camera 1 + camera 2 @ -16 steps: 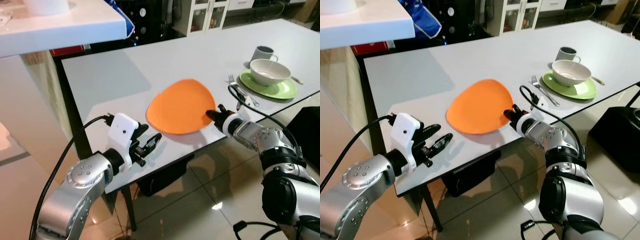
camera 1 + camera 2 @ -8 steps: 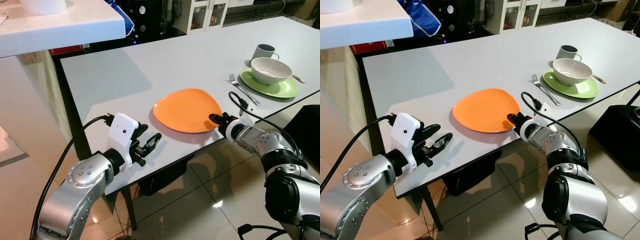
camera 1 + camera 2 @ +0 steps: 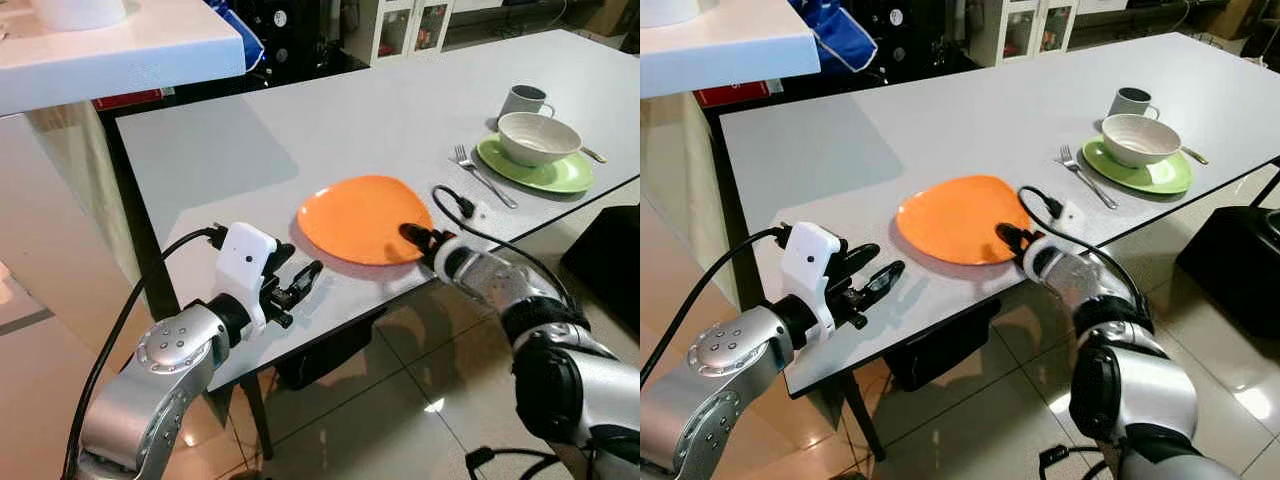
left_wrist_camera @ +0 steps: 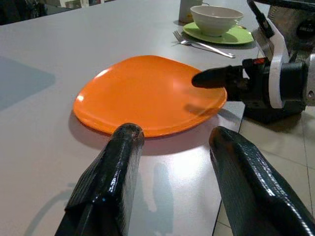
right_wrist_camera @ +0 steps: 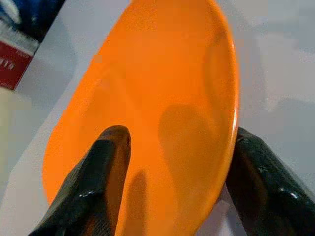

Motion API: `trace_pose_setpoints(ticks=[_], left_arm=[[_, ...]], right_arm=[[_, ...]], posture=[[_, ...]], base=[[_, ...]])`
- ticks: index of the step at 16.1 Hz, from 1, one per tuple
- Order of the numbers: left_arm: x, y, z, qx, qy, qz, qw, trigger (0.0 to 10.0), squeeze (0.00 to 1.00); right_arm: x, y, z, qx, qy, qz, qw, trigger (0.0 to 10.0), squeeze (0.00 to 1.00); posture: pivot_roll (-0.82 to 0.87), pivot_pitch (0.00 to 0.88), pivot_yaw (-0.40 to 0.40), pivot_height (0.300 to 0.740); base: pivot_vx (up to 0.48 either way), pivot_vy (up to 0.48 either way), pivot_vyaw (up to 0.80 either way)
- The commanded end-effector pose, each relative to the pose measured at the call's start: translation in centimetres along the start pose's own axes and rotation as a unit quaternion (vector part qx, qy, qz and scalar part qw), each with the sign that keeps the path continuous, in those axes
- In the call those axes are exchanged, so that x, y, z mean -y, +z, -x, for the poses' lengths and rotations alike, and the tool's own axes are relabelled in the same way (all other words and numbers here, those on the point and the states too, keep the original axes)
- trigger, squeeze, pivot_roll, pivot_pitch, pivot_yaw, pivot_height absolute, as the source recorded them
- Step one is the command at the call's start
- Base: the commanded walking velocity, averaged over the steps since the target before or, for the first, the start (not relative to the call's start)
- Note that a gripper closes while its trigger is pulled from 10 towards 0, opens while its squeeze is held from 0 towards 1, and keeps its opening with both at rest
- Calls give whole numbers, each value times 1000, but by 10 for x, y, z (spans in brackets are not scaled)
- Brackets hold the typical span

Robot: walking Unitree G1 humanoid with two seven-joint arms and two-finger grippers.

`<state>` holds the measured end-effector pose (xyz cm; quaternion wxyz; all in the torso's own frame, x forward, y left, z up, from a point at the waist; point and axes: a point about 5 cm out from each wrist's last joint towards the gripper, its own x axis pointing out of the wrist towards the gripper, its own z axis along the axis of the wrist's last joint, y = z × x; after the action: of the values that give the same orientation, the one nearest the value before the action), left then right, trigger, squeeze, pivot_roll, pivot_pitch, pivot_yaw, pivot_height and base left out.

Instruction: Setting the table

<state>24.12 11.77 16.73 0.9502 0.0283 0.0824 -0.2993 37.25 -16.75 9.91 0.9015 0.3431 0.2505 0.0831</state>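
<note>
The right claw [image 3: 1008, 237] is seen straddling the near-right rim of the orange plate [image 3: 358, 218], one finger above, one below, apparently pinching it; the plate lies flat near the worktop [image 3: 330, 120] front edge, stretching away toward the robot's left. The left claw [image 3: 300, 283] is held spread, just beside the plate's left edge, touching nothing, so the right arm is judged nearer.

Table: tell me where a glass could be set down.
Bare patches on the grey table: the wide stretch behind the orange plate, and the strip between it and the fork. The near left corner is taken by the left tool. The far right is crowded: green plate, bowl, mug.
</note>
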Motion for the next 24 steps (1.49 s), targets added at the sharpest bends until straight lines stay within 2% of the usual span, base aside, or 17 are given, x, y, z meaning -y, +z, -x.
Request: trace_pose_setpoints(ticks=[1, 4, 5, 6, 7, 8, 9, 10, 14, 15, 20, 22, 23, 24], left_arm=[[0, 0, -1, -2, 5, -1, 1000, 10000, 0], [0, 0, -1, -1, 8, 0, 1000, 10000, 0], [-1, 0, -1, 0, 12, 1, 1000, 10000, 0], [-1, 0, -1, 0, 14, 3, 1000, 10000, 0], [-1, 0, -1, 0, 15, 4, 1000, 10000, 0], [-1, 0, -1, 0, 15, 4, 1000, 10000, 0], [-1, 0, -2, 1, 15, 5, 1000, 10000, 0], [-1, 0, -2, 1, 16, 5, 1000, 10000, 0], [-3, 0, -4, 4, 24, 8, 1000, 10000, 0], [-4, 1, -4, 5, 25, 8, 1000, 10000, 0], [-7, 2, -5, 13, 32, 9, 999, 10000, 0], [-7, 2, -5, 14, 33, 10, 999, 10000, 0], [-8, 2, -5, 15, 34, 10, 999, 10000, 0], [-8, 2, -5, 16, 35, 10, 999, 10000, 0]], right_arm=[[-7, 2, -2, 5, 13, 20, 1000, 10000, 1000], [1, 1, -1, 11, -11, 49, 999, 10000, 984], [5, 1, 0, 18, -23, 71, 997, 10000, 118], [9, 2, 1, 26, -26, 92, 995, 10000, 0], [13, 2, 3, 28, -31, 103, 994, 10000, 8], [16, 1, 4, 25, -37, 107, 993, 10000, 808], [18, 0, 5, 25, -36, 96, 994, 10000, 1000], [20, -2, 5, 23, -39, 95, 994, 10000, 1000], [25, -7, 5, 20, -64, 157, 985, 10000, 1000], [20, -8, 3, 18, -61, 184, 981, 10000, 1000], [-8, -6, -8, 41, -33, 189, 981, 10000, 1000], [-12, -9, -10, 32, -23, 226, 973, 10000, 1000], [-12, -13, -10, 19, -28, 284, 958, 10000, 949], [-9, -14, -10, 17, -42, 322, 946, 10000, 773]], posture=[[72, 39, -26, 740], [71, 40, -30, 740], [71, 40, -30, 740], [71, 38, -32, 740], [69, 34, -32, 740], [69, 34, -32, 740], [68, 32, -29, 740], [68, 32, -29, 740], [65, 16, -29, 740], [65, 16, -29, 740], [71, 1, -32, 740], [71, 1, -32, 740], [72, 0, -33, 740], [72, 0, -33, 740]], base=[[0, 0, 0], [0, 0, 0], [0, 0, 0], [0, 0, 0], [0, 0, 0], [0, 0, 0], [0, 0, 0], [0, 0, 0], [0, 0, 0], [0, 0, 0], [0, 0, 0], [0, 0, 0], [0, 0, 0], [0, 0, 0]])
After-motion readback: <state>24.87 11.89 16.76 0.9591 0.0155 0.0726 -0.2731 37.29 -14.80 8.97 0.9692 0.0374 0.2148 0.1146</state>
